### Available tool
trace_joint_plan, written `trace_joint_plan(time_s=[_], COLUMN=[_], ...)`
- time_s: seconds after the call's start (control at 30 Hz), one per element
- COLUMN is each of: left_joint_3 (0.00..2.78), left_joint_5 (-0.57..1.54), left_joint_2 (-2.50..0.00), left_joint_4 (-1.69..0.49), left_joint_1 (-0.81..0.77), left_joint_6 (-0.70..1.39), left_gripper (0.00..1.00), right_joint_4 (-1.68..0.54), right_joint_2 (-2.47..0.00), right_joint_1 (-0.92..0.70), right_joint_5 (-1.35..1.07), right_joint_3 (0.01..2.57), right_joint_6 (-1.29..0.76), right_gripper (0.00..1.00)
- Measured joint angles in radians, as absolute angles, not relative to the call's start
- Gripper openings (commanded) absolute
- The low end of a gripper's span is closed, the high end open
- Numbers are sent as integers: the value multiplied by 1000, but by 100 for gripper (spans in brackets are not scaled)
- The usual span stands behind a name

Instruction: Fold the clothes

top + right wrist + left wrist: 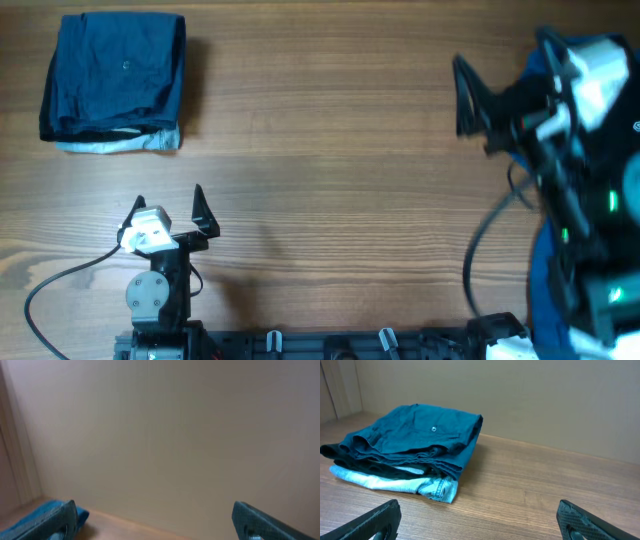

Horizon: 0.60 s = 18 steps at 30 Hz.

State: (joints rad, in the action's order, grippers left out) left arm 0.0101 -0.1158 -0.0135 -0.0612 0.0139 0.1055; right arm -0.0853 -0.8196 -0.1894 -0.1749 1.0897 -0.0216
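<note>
A folded stack of clothes [113,82] lies at the table's far left corner: dark navy-blue shorts on top, a black layer under them, a pale blue garment at the bottom. The stack also shows in the left wrist view [405,450]. My left gripper [168,207] is open and empty, low near the front edge, pointing at the stack from a distance. My right gripper [470,95] is open and empty, raised at the right side. More royal-blue fabric [540,275] lies under the right arm, mostly hidden; a bit of blue shows in the right wrist view [47,510].
The wooden table [340,150] runs between the stack and the right arm. A black cable [55,280] loops at the front left. Another cable [480,250] hangs from the right arm. A beige wall fills the right wrist view.
</note>
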Motion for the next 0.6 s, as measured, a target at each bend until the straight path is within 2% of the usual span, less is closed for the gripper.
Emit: trace_joint_plan(time_s=[0.1,0.3,0.43,0.6], left_joint_3=[10,10,10,10], left_joint_5=[-116,-116,-116,-115], left_joint_2=[-14,-14,-14,-13], left_joint_4=[-61,-61,-61,-61], left_joint_1=[14,14,14,14], left_joint_6=[105,105,105,105], left_gripper=[100,100,100,100], right_joint_4=[61,144,329,370], right_joint_2=[-677,-517,-375,-253], right_joint_1=[-189,-189,-189,-180], right_joint_5=[-175,-171,-164,-162], right_joint_3=[879,631,411,226], right_joint_6=[-22,-21,-22,-22], right_gripper=[100,100,100,100])
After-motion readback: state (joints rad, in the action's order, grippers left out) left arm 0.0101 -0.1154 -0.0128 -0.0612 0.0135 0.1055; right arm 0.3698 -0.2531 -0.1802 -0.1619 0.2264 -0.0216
